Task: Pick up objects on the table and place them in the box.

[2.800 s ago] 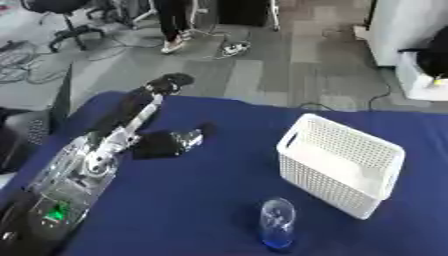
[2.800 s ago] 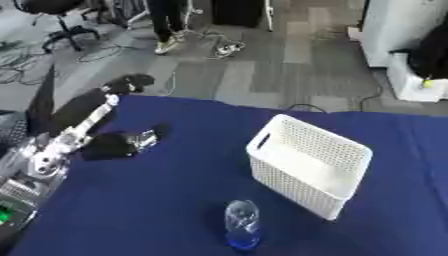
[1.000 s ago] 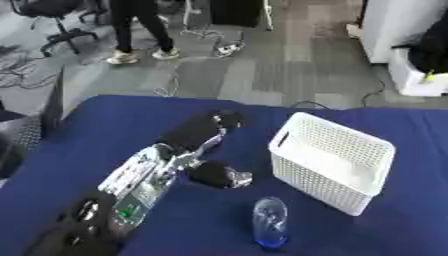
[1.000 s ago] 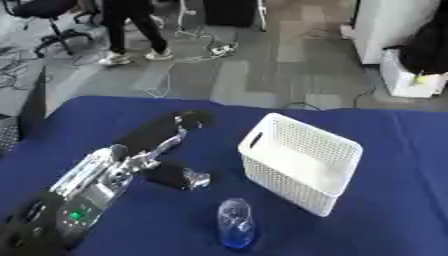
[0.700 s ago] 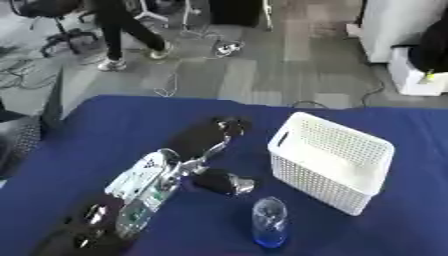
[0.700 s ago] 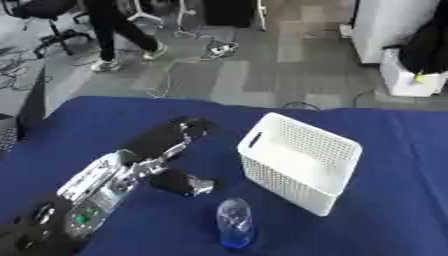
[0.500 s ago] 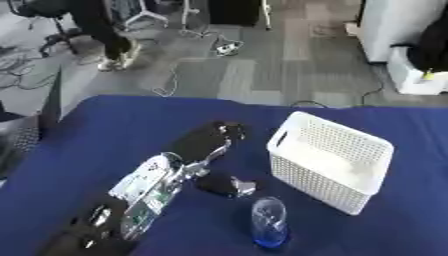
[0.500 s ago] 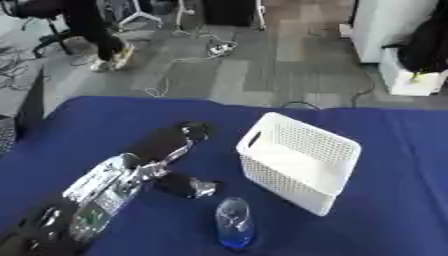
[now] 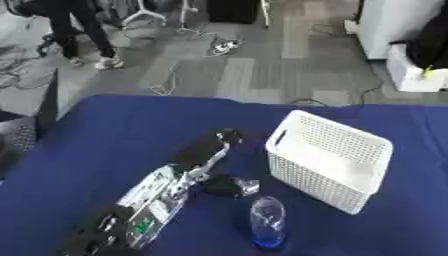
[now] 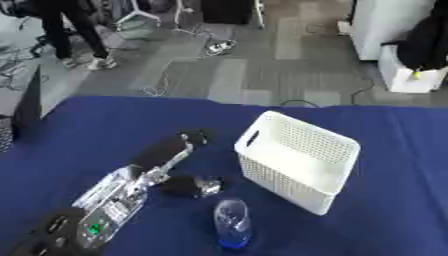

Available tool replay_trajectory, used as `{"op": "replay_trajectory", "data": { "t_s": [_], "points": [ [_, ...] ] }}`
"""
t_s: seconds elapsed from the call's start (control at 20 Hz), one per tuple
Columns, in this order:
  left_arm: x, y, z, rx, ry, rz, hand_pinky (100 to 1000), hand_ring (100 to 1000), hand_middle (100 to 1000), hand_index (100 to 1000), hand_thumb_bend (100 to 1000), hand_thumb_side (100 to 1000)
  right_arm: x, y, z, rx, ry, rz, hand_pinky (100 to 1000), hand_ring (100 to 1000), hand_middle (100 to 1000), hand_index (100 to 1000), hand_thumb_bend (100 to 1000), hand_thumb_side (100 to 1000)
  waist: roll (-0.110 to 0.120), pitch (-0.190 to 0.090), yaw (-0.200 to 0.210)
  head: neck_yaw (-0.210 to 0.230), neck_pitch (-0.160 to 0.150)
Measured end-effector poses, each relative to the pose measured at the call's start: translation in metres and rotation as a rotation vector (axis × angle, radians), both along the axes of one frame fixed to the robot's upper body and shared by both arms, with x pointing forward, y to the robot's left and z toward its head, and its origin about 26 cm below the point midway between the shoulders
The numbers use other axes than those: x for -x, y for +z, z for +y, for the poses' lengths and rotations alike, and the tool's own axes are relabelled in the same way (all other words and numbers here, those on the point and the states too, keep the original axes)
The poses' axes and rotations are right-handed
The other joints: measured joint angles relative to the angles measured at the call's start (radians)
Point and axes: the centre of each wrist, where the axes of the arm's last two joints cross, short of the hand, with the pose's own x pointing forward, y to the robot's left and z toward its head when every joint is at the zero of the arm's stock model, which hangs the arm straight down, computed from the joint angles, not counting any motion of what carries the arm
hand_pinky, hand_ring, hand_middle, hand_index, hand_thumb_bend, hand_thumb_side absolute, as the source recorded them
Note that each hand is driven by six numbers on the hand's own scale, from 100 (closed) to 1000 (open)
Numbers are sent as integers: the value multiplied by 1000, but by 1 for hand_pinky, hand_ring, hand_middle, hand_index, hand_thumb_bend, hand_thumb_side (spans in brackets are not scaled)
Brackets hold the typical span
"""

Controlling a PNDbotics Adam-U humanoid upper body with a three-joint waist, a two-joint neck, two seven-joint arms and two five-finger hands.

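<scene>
1. A clear plastic bottle with a blue base lies near the table's front edge, just in front of the basket.
2. The left arm enters from the front left corner and reaches toward the table's middle.
3. A dark finger of the left hand, with a pale end, is at the arm's right, apart from the bottle.
4. The left hand: I cannot tell whether its fingers are open or curled.
5. A white perforated basket stands right of centre, empty as far as visible.
</scene>
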Motion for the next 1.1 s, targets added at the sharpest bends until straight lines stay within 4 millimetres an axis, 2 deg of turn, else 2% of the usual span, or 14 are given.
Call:
{"op": "replay_trajectory", "data": {
  "t_s": [0.6, 1.1],
  "points": [
    [5, -12, -20, 99, -95, 35, 969, 828, 857, 897, 505, 829, 0, 0, 1, -2, 3, -2, 564, 601, 592, 707, 113, 801, 2, 5, -16, -4, -8],
    [11, -39, -33, 437, -301, 279, 964, 828, 864, 899, 500, 791, -1, -1, 1, -13, 5, -2, 564, 602, 592, 707, 110, 801, 1, 5, -23, -4, -14]
  ]
}}
